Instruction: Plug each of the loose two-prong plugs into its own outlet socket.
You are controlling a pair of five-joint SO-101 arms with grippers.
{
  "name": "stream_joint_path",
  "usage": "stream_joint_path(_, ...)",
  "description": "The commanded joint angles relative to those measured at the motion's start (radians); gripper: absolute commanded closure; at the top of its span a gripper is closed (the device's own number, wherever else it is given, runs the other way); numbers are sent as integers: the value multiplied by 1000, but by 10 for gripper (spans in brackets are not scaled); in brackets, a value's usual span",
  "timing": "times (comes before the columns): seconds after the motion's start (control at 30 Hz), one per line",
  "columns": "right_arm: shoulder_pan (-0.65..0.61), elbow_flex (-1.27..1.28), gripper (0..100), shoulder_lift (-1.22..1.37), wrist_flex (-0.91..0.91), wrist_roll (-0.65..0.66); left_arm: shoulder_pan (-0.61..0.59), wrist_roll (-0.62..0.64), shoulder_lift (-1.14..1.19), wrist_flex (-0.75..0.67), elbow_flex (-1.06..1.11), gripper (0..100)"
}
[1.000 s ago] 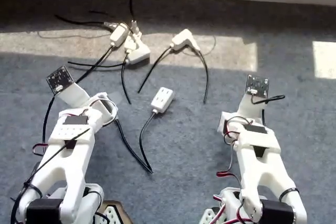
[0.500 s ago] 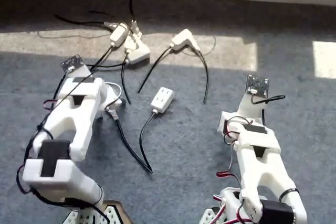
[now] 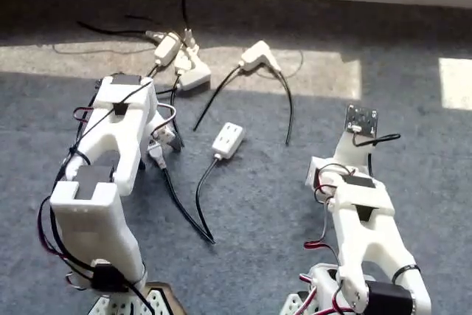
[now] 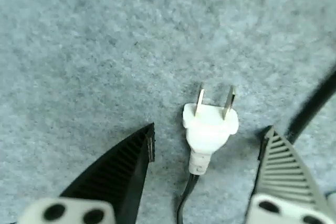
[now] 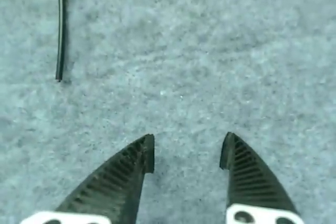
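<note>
A loose white two-prong plug (image 4: 210, 127) lies flat on the grey carpet, its prongs pointing away from my left gripper (image 4: 210, 134). That gripper is open, one finger on each side of the plug and neither touching it. From above, the same plug (image 3: 156, 154) lies beside my left arm (image 3: 118, 123), with its black cable trailing toward the near side. A white outlet block (image 3: 228, 139) on its own cable lies in the middle of the carpet. My right gripper (image 5: 186, 153) is open over bare carpet and holds nothing.
More white plugs and adapters (image 3: 181, 60) with tangled black cables lie at the far side, another white one (image 3: 258, 55) to their right. A black cable end (image 5: 60, 24) lies ahead of the right gripper. The right arm (image 3: 358, 204) stands at the near right.
My left arm has stretched out toward the far side and now hangs over the loose plug. The right arm, the outlet block and the cables have stayed put.
</note>
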Motion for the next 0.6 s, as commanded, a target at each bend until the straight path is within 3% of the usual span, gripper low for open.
stream_joint_path(0.0,-10,-4,789,-31,-15,-3,48,54,8,43,-8,699)
stream_joint_path(0.13,-33,-4,789,-30,-15,-3,48,130,15,41,-8,699)
stream_joint_path(0.57,-64,-1,789,-28,-47,-3,65,138,-13,48,-125,699)
